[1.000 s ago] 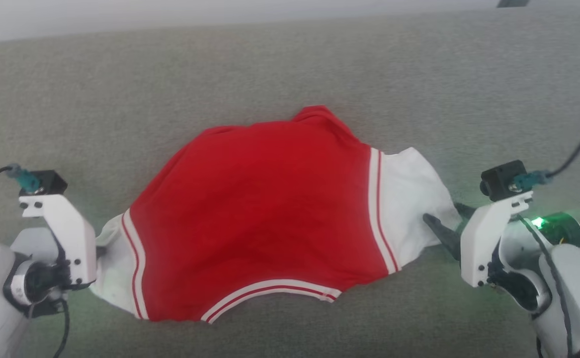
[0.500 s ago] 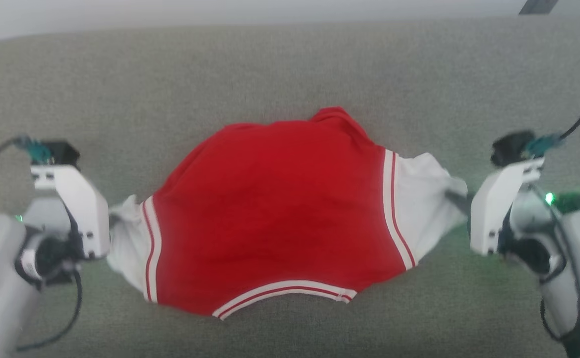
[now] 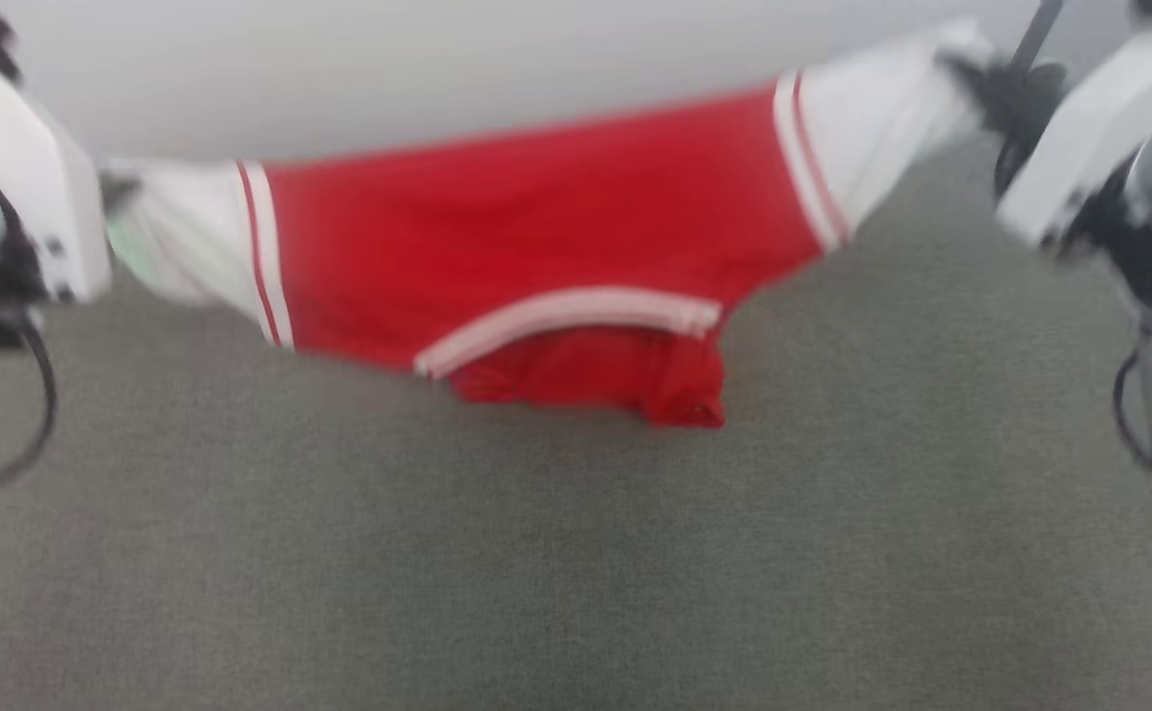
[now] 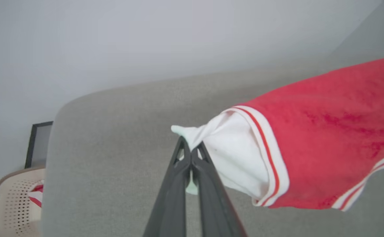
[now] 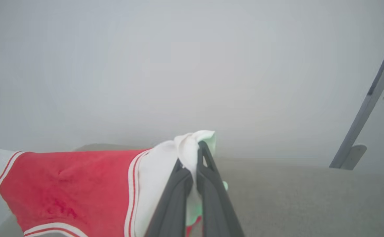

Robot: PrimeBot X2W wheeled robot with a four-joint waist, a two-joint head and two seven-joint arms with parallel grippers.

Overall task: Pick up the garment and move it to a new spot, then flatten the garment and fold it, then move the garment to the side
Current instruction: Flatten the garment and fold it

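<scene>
At our left, we are clamping our left claw tight on the tip of one white sleeve of the garment. Between our two arms the red jersey is hanging stretched in the air above the grey fabric surface. Its white-striped band is sagging, with a red fold drooping beneath it. Through the blur we cannot tell whether that fold is touching the surface. At our right, we are clenching our right claw on the other white sleeve, bunching it between the fingers.
</scene>
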